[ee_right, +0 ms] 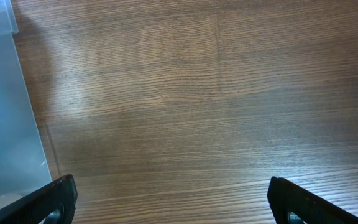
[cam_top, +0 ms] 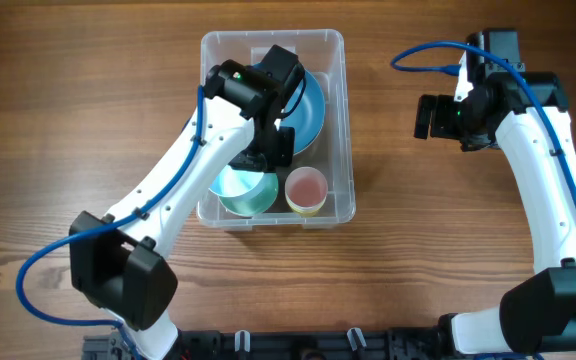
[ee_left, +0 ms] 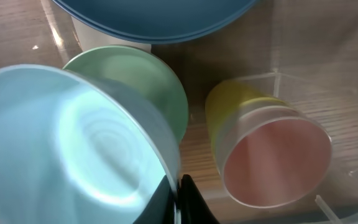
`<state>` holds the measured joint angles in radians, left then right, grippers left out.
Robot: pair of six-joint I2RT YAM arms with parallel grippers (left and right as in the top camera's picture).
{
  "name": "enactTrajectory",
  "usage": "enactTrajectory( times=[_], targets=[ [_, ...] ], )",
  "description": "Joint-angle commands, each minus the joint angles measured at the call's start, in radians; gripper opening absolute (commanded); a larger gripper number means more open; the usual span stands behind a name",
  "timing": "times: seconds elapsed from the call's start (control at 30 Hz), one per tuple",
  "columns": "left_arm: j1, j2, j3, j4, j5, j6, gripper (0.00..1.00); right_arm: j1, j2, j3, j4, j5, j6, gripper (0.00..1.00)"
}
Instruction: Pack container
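Clear glossy plastic container (cam_top: 340, 120), wood-grain table (cam_top: 88, 100)

Container (ee_right: 2, 93) (mostly off-frame, left)

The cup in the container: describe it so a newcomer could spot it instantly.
Find the clear container mid-table. In its bottom-right corner in the overhead view stands the cup, right of the pale blue bowl. It is the smallest thing inside and the only yellow one, with a pinkish inside.
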<state>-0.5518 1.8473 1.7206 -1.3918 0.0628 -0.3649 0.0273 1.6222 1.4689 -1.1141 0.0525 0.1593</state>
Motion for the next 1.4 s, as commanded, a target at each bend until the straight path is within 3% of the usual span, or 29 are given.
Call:
enactTrajectory(
  times=[0.0, 0.1, 0.2, 0.37, 0.5, 0.57, 0.6, 0.63, 0.67, 0.83, 0.9, 1.1, 1.37],
  targets=[
    [-0.003, 0.012, -0.002, -0.001, 0.016, 0.018, 0.24, -0.003, 0.01, 0.013, 0.002, -0.009, -0.003, 0.99],
    [-0.003, 0.012, -0.002, -0.001, 0.015, 0.02, 0.38, -0.003, 0.01, 0.013, 0.002, -0.009, -0.003, 1.0],
    [-0.002, 0.002, 0.002, 0.0, -0.035, 0.021, 0.4, -0.003, 0.01, 0.013, 0.002, -0.008, -0.003, 1.0],
    [0.013, -0.107, 0.002, 0.027, -0.27, -0.027, 0.43, -0.002, 0.01, 0.013, 0.008, -0.009, -0.003, 0.97],
    [0.093, -0.194, 0.002, 0.052, -0.352, -0.062, 0.46, 0.0, 0.01, 0.013, 0.032, -0.028, -0.004, 0.83],
    [0.176, -0.229, 0.002, 0.071, -0.352, -0.063, 0.47, 0.013, 0.011, 0.013, 0.072, -0.067, -0.018, 0.68],
    [0.217, -0.236, 0.002, 0.076, -0.351, -0.07, 0.52, 0.021, 0.011, 0.012, 0.092, -0.08, -0.03, 0.59],
    [0.267, -0.239, 0.002, 0.079, -0.344, -0.078, 0.81, 0.034, 0.015, 0.012, 0.112, -0.08, -0.029, 0.52],
    [0.309, -0.238, 0.002, 0.079, -0.34, -0.089, 1.0, 0.05, 0.024, 0.012, 0.13, -0.08, -0.03, 0.48],
    [0.511, -0.218, 0.0, 0.087, -0.275, -0.089, 1.0, 0.135, 0.15, 0.012, 0.217, -0.08, -0.029, 0.26],
    [0.552, -0.215, 0.0, 0.091, -0.247, -0.089, 1.0, 0.161, 0.2, 0.012, 0.27, -0.087, -0.029, 0.23],
    [0.618, -0.211, 0.0, 0.094, -0.227, -0.089, 1.0, 0.212, 0.318, 0.012, 0.436, -0.279, -0.056, 0.23],
    [0.618, -0.211, 0.0, 0.094, -0.227, -0.089, 1.0, 0.216, 0.325, 0.012, 0.559, -0.408, -0.055, 0.27]
  ],
)
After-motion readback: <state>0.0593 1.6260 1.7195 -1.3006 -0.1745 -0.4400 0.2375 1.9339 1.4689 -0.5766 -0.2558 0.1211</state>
